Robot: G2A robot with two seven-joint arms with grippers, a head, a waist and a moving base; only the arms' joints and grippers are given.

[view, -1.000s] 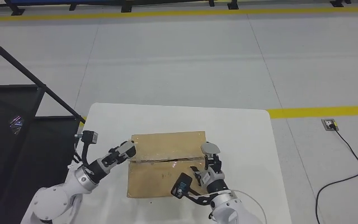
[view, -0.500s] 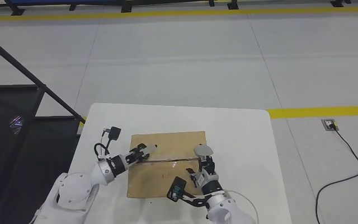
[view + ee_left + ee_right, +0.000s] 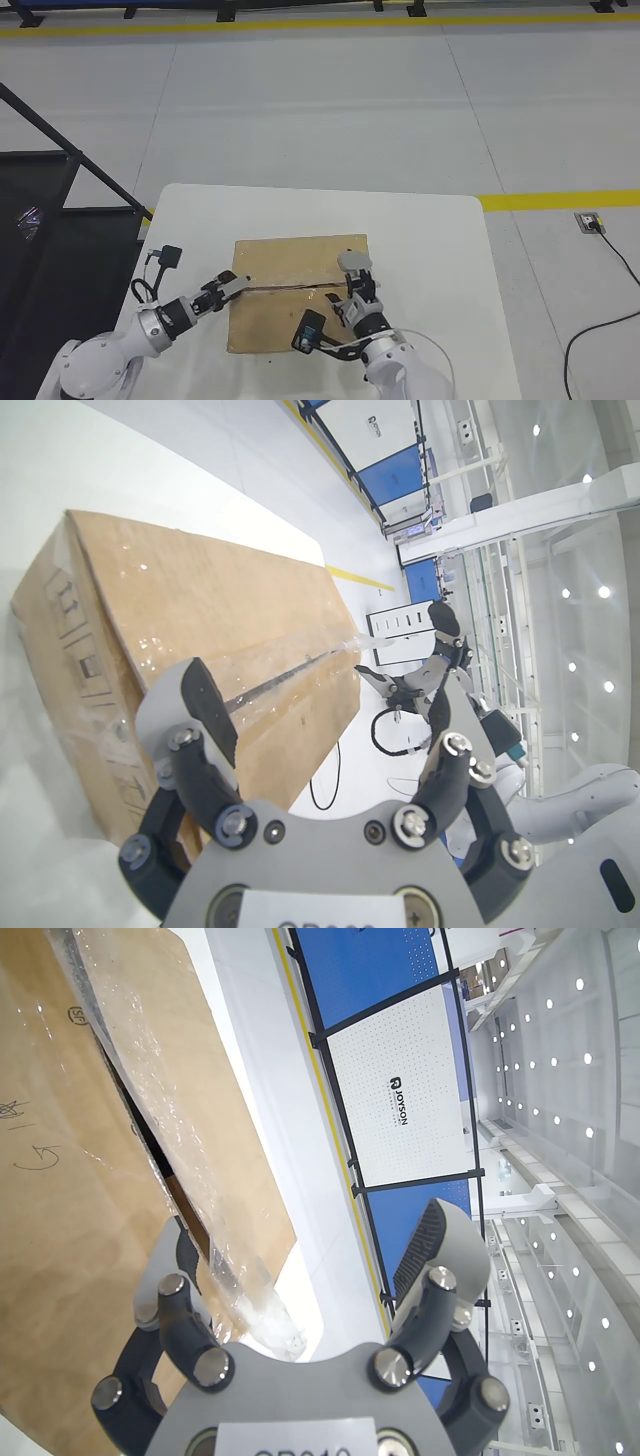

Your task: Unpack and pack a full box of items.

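The left gripper (image 3: 228, 283) has been drawn back along the seam (image 3: 290, 287) toward the box's left end since half a second ago, while the right gripper (image 3: 352, 272) has been shifted only slightly at the right end. The left arm is stretched low across the table (image 3: 430, 250) from the near left corner, its jaws spread wide and holding nothing, just at the left edge of the box (image 3: 300, 310). The right arm is bent close in front of the body, its jaws likewise parted and empty; one finger (image 3: 167, 1248) is set against the near flap where the seam has split, the other is raised clear above the far flap.

The box is placed on the near middle of the table, its near side well clear of the table's near edge. Bare tabletop is left behind it and to its right.

The box is plain brown cardboard with both top flaps down. Clear tape (image 3: 165, 1128) is laid crinkled along the seam, and a dark gap is seen between the flaps at the right end, where a loose tail of tape hangs past the edge.
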